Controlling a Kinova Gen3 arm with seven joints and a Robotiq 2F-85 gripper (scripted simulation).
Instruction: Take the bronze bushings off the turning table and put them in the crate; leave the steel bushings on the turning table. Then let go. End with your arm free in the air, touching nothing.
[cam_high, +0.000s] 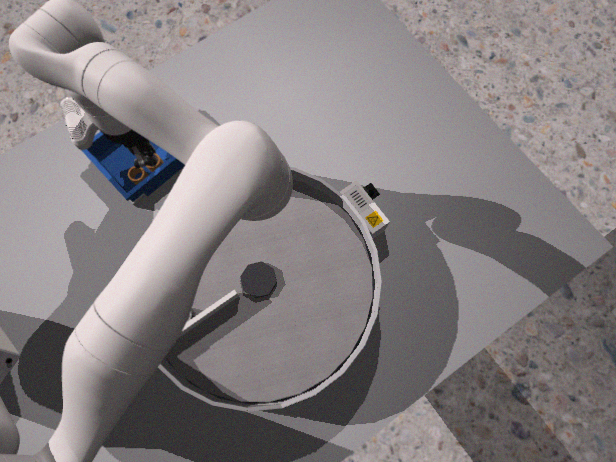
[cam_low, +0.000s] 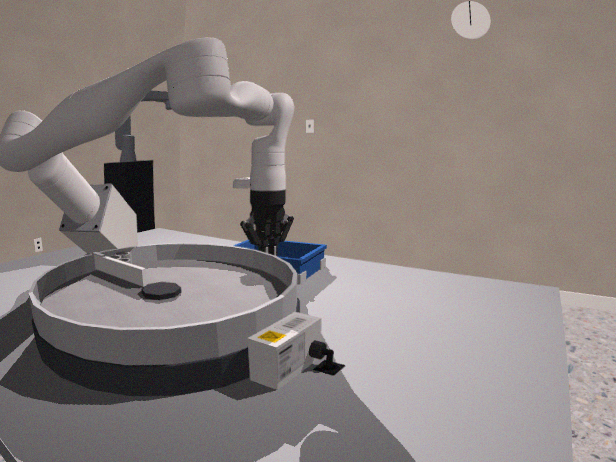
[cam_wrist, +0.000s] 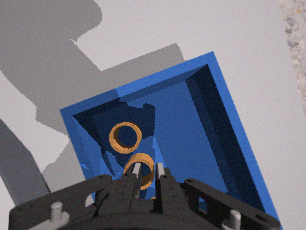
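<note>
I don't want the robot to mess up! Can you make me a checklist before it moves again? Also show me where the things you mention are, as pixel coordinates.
1. Gripper (cam_high: 145, 162) (cam_low: 270, 250) (cam_wrist: 148, 171) over the blue crate (cam_high: 106, 173) (cam_low: 313, 262) (cam_wrist: 241, 125): ok.
2. At least two bronze bushings (cam_high: 129, 175) (cam_wrist: 113, 137) in the crate: ok.
3. Gripper not holding a bushing: cannot tell; its fingers are close together, near one bronze ring.
4. No bronze left on the turning table (cam_high: 310, 300) (cam_low: 200, 300): cannot tell; the arm and divider (cam_high: 212, 310) (cam_low: 120, 270) hide part.
5. Arm up and away from everything, finished: not ok; the gripper is low at the crate.
</note>
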